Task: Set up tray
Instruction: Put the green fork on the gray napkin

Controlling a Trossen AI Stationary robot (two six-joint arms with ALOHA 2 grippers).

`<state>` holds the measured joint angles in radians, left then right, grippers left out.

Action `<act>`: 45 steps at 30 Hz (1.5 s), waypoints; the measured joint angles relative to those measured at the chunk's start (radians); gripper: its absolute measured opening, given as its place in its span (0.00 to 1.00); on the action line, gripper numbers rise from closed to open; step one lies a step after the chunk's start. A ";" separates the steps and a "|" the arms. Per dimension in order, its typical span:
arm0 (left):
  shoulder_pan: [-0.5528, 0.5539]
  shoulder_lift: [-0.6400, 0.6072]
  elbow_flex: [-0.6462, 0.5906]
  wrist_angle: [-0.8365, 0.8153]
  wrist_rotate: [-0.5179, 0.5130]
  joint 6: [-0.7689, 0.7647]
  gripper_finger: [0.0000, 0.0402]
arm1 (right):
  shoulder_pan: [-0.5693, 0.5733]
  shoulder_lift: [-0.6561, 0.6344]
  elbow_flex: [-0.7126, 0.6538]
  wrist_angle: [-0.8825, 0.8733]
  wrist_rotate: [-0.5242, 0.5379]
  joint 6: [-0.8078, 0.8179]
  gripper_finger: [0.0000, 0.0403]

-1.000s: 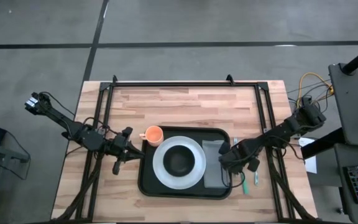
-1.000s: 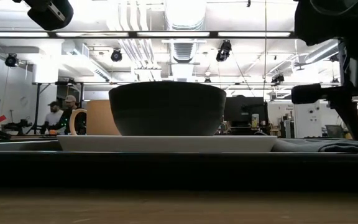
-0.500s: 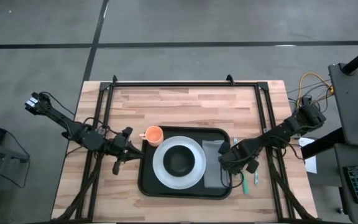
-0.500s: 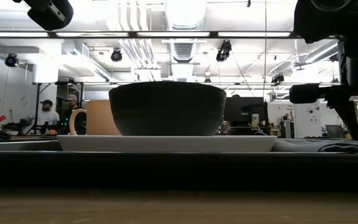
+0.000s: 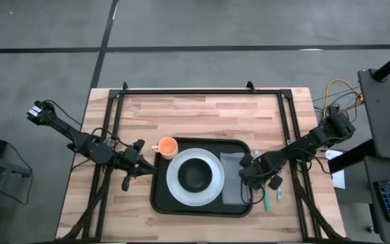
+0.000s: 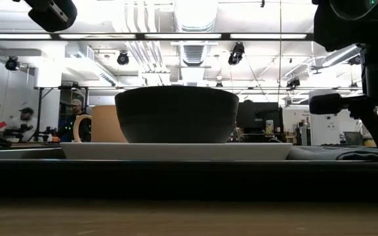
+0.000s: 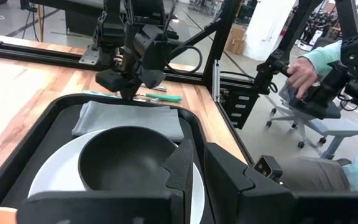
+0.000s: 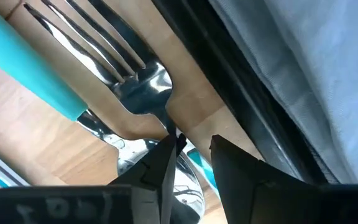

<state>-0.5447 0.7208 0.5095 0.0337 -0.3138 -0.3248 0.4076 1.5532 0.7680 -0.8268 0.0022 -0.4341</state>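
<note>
The black tray (image 5: 156,196) lies mid-table and carries a white plate (image 5: 175,184) with a dark bowl (image 5: 195,175) and a grey napkin (image 5: 232,177). An orange cup (image 5: 167,146) stands at the tray's far left corner. Teal-handled cutlery (image 5: 266,198) lies on the wood right of the tray. My right gripper (image 5: 254,180) points down over it, just outside the tray's right rim. In its wrist view the gripper (image 8: 194,158) is narrowly open above the fork's neck (image 8: 165,121). My left gripper (image 5: 145,163) waits at the tray's left rim, shut.
A black frame rail (image 5: 202,91) runs along the table's far edge, with rails down both sides. Cables hang off the right edge (image 5: 337,91). A seated person's hand (image 7: 300,68) shows beyond the table's right side. Bare wood lies on the far half of the table (image 5: 202,115).
My right gripper has sunk slightly over the cutlery beside the tray. The tray, plate, bowl, napkin and cup have stayed where they were.
</note>
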 joint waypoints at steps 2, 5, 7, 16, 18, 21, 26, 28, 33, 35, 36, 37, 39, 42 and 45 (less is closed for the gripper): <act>0.000 0.000 0.000 0.000 0.000 0.000 0.06 | 0.000 0.000 -0.003 0.000 -0.002 0.013 0.24; 0.000 0.000 0.000 0.000 0.000 -0.001 0.06 | 0.000 0.000 -0.017 -0.001 -0.005 0.017 0.24; 0.000 0.000 0.000 0.000 0.000 -0.012 0.06 | 0.000 -0.001 -0.029 0.000 -0.009 0.025 0.23; 0.000 0.000 0.000 0.000 0.001 -0.028 0.06 | 0.000 -0.040 -0.056 -0.006 -0.026 0.069 0.22; 0.000 0.000 0.000 0.000 0.001 -0.028 0.06 | 0.000 -0.059 -0.057 -0.006 -0.026 0.061 0.22; 0.000 0.000 0.000 -0.002 0.001 -0.027 0.06 | 0.000 -0.067 -0.059 -0.002 -0.024 0.060 0.20; 0.000 0.000 0.000 -0.003 0.001 -0.026 0.06 | 0.000 -0.062 -0.065 0.017 -0.003 0.067 0.15; 0.000 0.000 0.000 -0.003 0.001 -0.026 0.06 | 0.000 -0.062 -0.067 0.021 -0.003 0.072 0.13; 0.000 0.000 0.000 -0.003 0.001 -0.026 0.06 | 0.000 -0.063 -0.076 0.026 -0.011 0.055 0.10; 0.000 0.000 0.000 -0.003 0.001 -0.026 0.06 | 0.000 -0.066 -0.089 0.035 -0.011 0.055 0.11; 0.000 0.000 0.000 -0.003 0.001 -0.026 0.06 | 0.000 -0.067 -0.097 0.042 -0.011 0.055 0.12; 0.000 0.000 0.000 -0.003 0.001 -0.026 0.06 | 0.000 -0.067 -0.107 0.053 -0.013 0.055 0.12; 0.000 0.000 0.000 -0.003 0.001 -0.026 0.06 | 0.000 -0.068 -0.120 0.071 -0.013 0.052 0.14; 0.000 0.000 0.000 -0.003 0.001 -0.026 0.06 | 0.000 -0.069 -0.121 0.075 -0.013 0.041 0.16; 0.000 0.000 0.000 -0.003 0.001 -0.026 0.06 | 0.000 -0.068 -0.115 0.075 -0.003 0.036 0.16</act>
<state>-0.5449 0.7208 0.5095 0.0312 -0.3126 -0.3507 0.4076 1.4849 0.6530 -0.7517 -0.0009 -0.3981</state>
